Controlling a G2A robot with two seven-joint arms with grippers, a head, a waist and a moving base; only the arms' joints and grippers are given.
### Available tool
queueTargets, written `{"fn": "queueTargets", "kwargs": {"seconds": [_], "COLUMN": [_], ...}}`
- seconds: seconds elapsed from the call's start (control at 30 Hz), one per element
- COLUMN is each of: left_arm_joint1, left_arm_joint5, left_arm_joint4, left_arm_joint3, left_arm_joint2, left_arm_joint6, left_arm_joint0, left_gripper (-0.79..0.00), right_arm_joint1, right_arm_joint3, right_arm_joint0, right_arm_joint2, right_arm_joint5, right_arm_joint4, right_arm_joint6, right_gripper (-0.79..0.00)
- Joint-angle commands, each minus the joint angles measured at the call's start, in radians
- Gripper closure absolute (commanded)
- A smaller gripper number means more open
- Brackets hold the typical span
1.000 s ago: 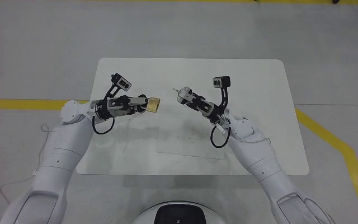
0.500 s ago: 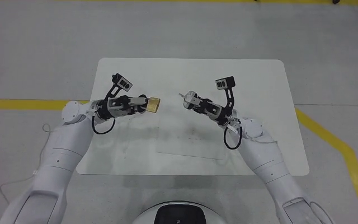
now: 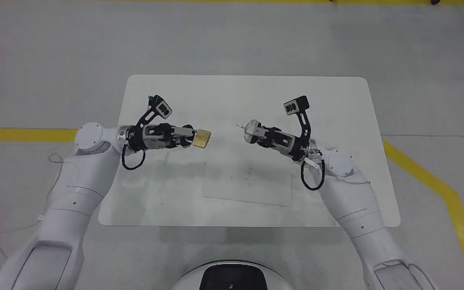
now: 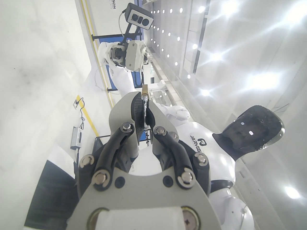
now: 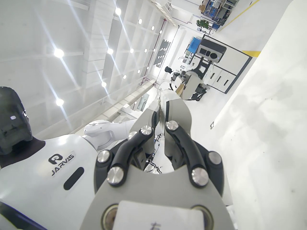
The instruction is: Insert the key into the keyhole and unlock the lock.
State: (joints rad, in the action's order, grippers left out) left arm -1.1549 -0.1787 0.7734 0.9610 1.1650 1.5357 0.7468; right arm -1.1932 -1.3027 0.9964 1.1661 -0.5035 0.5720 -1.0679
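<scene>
Hovering above the white tabletop (image 3: 246, 94), the left tool (image 3: 190, 136) is clamped on a small brass padlock (image 3: 202, 137), facing the thin silver key (image 3: 241, 126) pinched in the right tool (image 3: 251, 130), a gap between them.

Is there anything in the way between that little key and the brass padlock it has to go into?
Nothing visible does. The key in the right gripper and the padlock in the left gripper are held apart above the table, with an open gap between them.
</scene>
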Motion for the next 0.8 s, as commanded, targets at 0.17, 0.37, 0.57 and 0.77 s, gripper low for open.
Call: {"fn": "queueTargets", "kwargs": {"seconds": [0.17, 0.37, 0.57, 0.77], "left_arm_joint1": [-0.024, -0.038, -0.038, -0.038], "left_arm_joint5": [0.052, 0.034, 0.034, 0.034], "left_arm_joint4": [-0.018, -0.009, -0.009, -0.009], "left_arm_joint3": [-0.064, -0.141, -0.141, -0.141], "left_arm_joint2": [-0.171, -0.192, -0.192, -0.192], "left_arm_joint6": [0.0, 0.0, 0.0, 0.0], "left_arm_joint0": [-0.148, -0.199, -0.199, -0.199], "left_gripper": [0.0, 0.0, 0.0, 0.0], "right_arm_joint1": [0.023, 0.027, 0.027, 0.027], "right_arm_joint3": [-0.073, -0.081, -0.081, -0.081], "right_arm_joint0": [0.053, 0.059, 0.059, 0.059], "right_arm_joint2": [0.078, 0.09, 0.09, 0.09], "right_arm_joint5": [0.069, 0.082, 0.082, 0.082], "right_arm_joint4": [0.049, 0.048, 0.048, 0.048], "right_arm_joint6": [-0.085, -0.095, -0.095, -0.095], "right_gripper": [0.0, 0.0, 0.0, 0.0]}}
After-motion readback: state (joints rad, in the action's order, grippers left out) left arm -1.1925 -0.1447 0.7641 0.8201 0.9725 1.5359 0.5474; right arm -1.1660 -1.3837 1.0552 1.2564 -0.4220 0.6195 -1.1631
